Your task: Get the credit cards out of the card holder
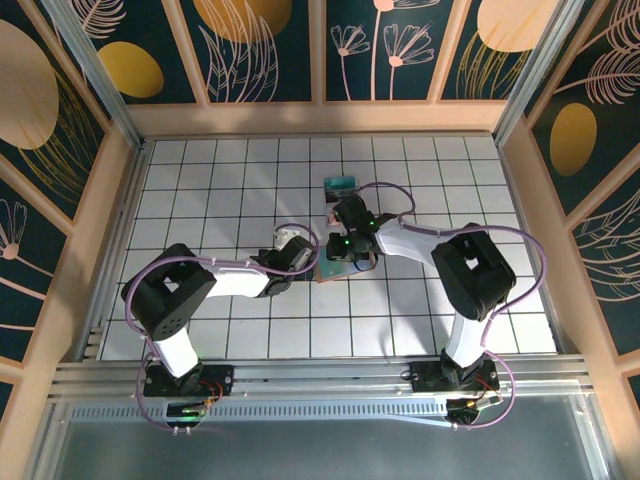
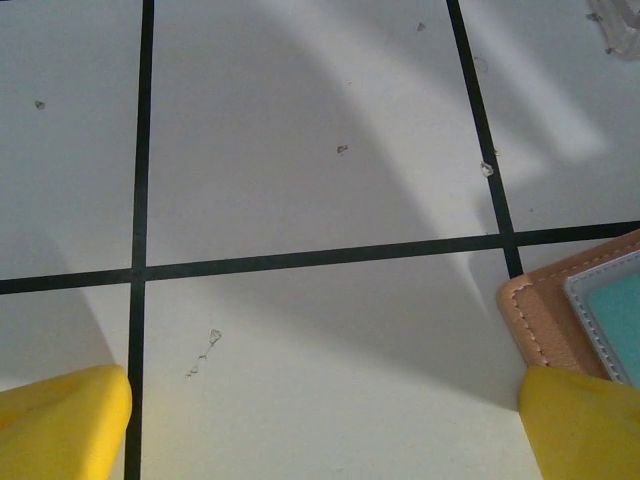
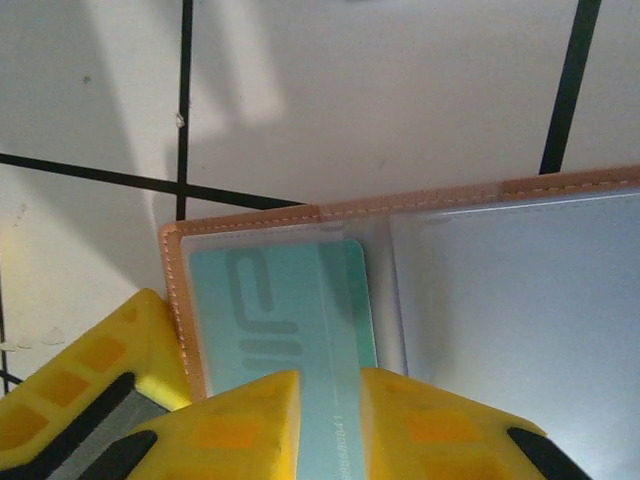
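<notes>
The card holder (image 3: 520,320) lies open near the middle of the tiled table (image 2: 300,150), blue-grey face up, with a teal card (image 3: 280,310) in one pocket. The right gripper (image 3: 330,425) sits at two o'clock of it, fingers close together, teal showing in the slim gap — whether they pinch it I cannot tell. The left gripper (image 2: 320,425), at nine o'clock, is spread wide, one finger (image 2: 580,425) at the holder's corner. A clear plastic tray with things in it stands apart at twelve o'clock.
</notes>
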You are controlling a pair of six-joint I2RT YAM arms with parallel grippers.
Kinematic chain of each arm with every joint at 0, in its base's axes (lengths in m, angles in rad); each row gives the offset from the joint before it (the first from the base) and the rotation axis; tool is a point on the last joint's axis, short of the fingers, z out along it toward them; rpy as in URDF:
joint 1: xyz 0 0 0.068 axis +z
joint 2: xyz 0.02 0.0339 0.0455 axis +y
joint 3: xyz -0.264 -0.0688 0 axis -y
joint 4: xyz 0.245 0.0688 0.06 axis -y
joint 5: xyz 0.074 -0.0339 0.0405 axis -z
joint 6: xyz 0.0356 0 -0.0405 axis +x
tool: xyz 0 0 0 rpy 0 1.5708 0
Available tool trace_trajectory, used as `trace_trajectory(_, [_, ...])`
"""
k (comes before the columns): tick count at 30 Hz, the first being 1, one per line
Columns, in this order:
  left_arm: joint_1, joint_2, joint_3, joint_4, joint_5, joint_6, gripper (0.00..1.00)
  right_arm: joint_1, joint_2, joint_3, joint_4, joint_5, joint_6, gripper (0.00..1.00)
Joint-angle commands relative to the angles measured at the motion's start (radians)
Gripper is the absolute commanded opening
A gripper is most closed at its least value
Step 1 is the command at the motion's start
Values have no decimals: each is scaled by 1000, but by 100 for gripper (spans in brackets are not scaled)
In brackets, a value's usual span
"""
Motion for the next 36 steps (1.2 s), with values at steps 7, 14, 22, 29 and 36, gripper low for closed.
trace_trajectory(7, [-1,30,27,-53,-32,-5,99,5,9,-1,-21,23,15,30])
trace_trajectory(14, [-3,38,37,-66,-40,-3,99,0,25,-17,-14,7,18,34])
trace_trajectory(22, [-3,43,40,-66,-43,-6,99,-7,43,-37,18,-39,20,35])
trace_trajectory(29, [-3,52,42,-71,-45,2,99,-26,23,-71,84,-128,34,34])
trace_trajectory(36, [-3,61,47,-83,-63,8,99,-55,-33,-119,169,-219,59,32])
